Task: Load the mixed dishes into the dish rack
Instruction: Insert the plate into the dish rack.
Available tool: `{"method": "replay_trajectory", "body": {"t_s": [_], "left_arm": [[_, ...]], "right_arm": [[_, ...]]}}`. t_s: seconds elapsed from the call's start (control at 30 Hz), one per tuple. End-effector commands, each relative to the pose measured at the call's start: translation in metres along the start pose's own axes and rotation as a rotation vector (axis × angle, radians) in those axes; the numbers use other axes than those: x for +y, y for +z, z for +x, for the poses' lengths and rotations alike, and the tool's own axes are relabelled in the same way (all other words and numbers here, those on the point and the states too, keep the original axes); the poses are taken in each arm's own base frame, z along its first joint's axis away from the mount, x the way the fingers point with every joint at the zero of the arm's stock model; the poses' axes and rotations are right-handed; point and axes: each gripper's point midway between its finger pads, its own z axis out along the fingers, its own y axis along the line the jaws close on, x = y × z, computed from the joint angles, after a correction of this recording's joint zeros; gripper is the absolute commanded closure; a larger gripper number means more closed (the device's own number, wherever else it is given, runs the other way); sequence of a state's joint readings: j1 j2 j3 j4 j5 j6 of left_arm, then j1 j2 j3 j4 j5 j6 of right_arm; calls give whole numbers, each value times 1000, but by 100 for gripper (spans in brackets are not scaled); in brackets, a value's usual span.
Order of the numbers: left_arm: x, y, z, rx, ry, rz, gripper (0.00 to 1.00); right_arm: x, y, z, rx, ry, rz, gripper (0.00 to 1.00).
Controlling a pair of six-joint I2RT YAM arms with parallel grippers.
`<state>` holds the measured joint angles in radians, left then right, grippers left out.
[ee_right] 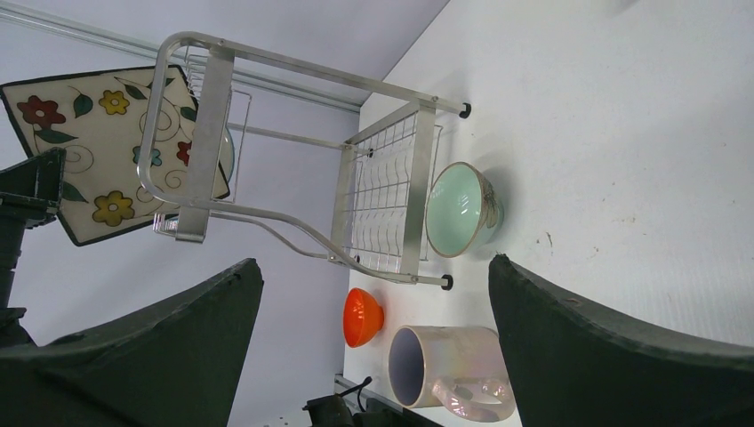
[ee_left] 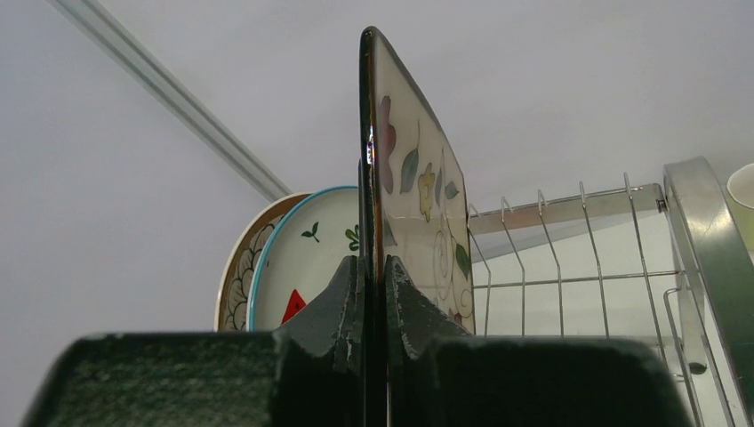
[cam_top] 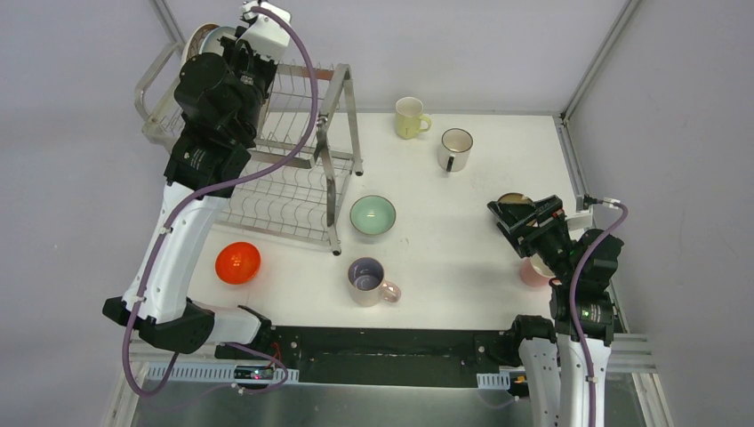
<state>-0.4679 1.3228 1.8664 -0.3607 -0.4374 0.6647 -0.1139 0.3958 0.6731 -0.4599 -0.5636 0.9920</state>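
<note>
I am seeing the left fingers point(ee_left: 342, 298) clamping the lower edge of the flowered square plate point(ee_left: 418, 205), one on each face. The plate is standing upright, edge-on to the wrist camera. Just behind it the red-fruit round plate point(ee_left: 307, 258) and the petal-pattern round plate point(ee_left: 233, 289) are standing on edge, close together. The wires of the dish rack point(ee_left: 551, 267) are running off to the plate's right. I cannot tell whether the square plate is touching those wires.

The left arm point(cam_top: 182, 236) is reaching up from its base, its wrist hanging over the far left end of the rack's upper tier.

The right fingers point(ee_right: 578, 329) are spreading wide apart with nothing between them, hovering over the right side of the tabletop point(cam_top: 445, 245). The right arm point(cam_top: 591, 267) is folding back close to its base. A brown bowl point(cam_top: 514, 198) is showing just beyond those fingers, and a pink mug point(cam_top: 533, 272) is sitting partly hidden under the arm.

The mint bowl point(cam_top: 372, 214) is sitting just beside the rack's near right foot, with the lilac mug point(cam_top: 366, 279) nearer to me. The orange bowl point(cam_top: 238, 262) is resting by the rack's near left side. The yellow mug point(cam_top: 410, 116) and white mug point(cam_top: 454, 149) are standing at the far side.
</note>
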Motion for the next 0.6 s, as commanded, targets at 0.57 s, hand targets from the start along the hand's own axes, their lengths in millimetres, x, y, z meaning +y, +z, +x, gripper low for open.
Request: {"method": "replay_trajectory", "body": {"t_s": [0.57], "left_arm": [[44,-17,-46,-150,-58,-84,100]], "right_arm": [[8,1,-1,-5,-20,-54,0]]}}
